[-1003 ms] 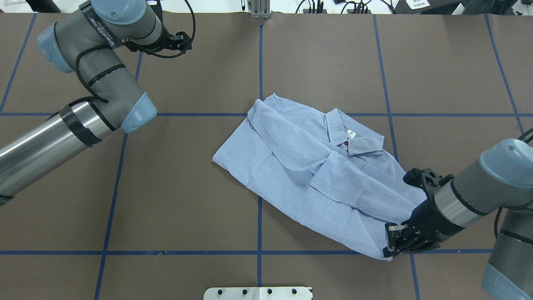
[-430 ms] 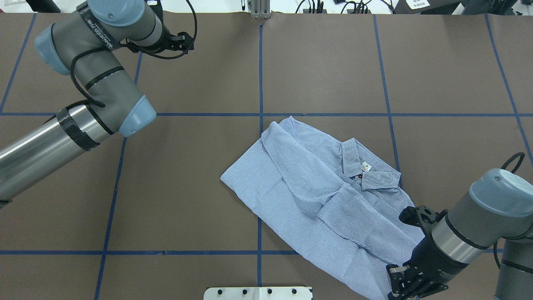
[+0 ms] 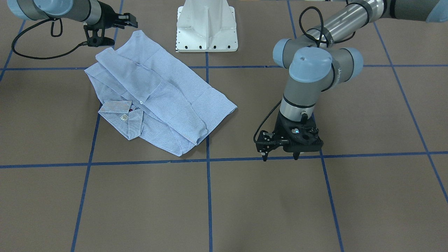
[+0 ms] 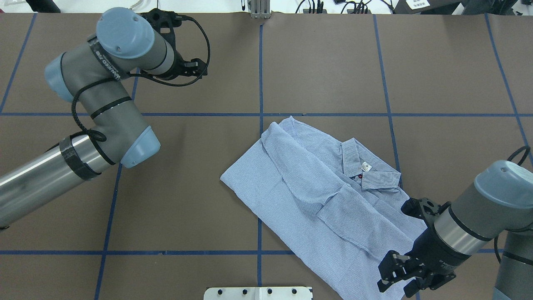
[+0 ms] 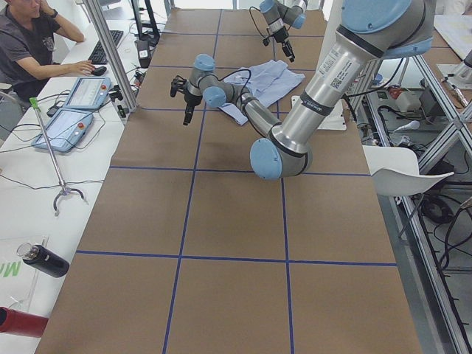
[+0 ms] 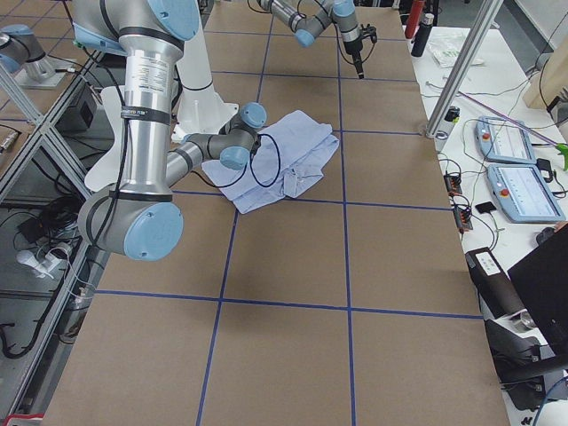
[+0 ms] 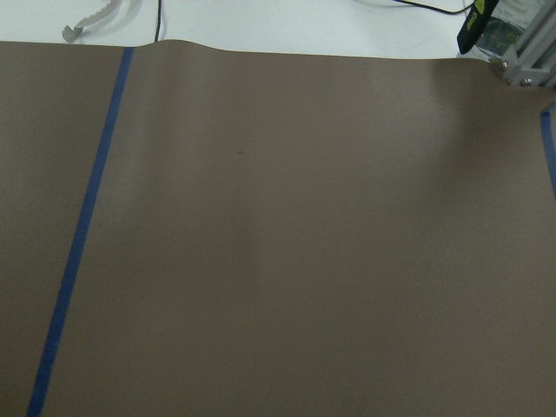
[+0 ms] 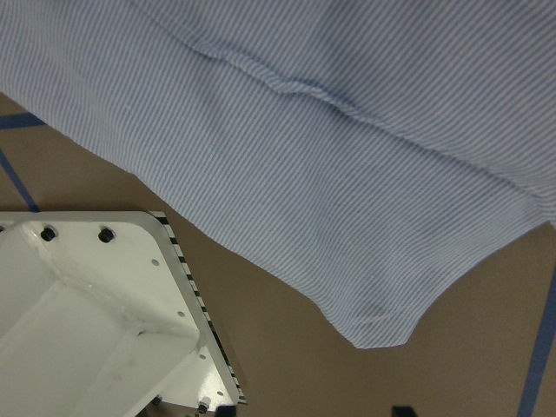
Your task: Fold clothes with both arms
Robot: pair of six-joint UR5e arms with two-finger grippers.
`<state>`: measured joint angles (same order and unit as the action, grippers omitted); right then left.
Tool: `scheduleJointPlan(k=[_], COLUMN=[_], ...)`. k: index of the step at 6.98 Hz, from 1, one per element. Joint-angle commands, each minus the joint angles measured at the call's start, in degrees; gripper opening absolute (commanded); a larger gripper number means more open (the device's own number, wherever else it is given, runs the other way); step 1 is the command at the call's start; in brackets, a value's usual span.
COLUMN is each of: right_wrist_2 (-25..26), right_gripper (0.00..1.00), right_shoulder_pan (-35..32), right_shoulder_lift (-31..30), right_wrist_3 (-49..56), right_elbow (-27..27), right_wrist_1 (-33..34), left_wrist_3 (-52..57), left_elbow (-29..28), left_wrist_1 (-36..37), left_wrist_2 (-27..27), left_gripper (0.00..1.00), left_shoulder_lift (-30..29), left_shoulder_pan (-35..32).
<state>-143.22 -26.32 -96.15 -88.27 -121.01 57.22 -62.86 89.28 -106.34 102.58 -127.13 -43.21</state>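
As the right gripper [image 4: 395,287], spread like the left gripper [image 3: 280,157], hangs over the shirt [image 4: 308,196], it could catch the fold.

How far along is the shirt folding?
Sleeves look folded across the shirt. Nothing is in hand: the right gripper hangs open by its near corner, the left gripper open over bare table. Folding the body is left.
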Motion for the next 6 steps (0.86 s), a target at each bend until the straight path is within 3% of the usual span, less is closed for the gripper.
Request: scheduleJointPlan(k=[1,3,5,6], right_wrist_2=[1.5,3.3,6.5,6.5], right_gripper=[1.00,1.00,1.00,1.00], right_shoulder_pan=[-9.5,-17.2,-17.8,-17.8], right_shoulder_lift=[5.6,10.8,13.4,13.7], right_wrist_3=[0.0,0.6,0.7,0.7], right_elbow=[1.2,2.4,3.1,3.1], right_wrist_1=[0.0,0.0,0.1,0.1], left_wrist_3=[-9.2,-22.2,-26.4,-26.5], left_elbow=[8.6,9.7,7.8,5.1], left_wrist_1=[-0.5,-0.4,-0.4,-0.7], left_wrist_2=[4.3,3.5,2.4,1.1], left_gripper=[1.00,0.96,0.79,0.79], left_shoulder_lift=[3.3,3.1,3.2,2.7], left_shoulder_pan=[6.2,13.6,17.1,17.2])
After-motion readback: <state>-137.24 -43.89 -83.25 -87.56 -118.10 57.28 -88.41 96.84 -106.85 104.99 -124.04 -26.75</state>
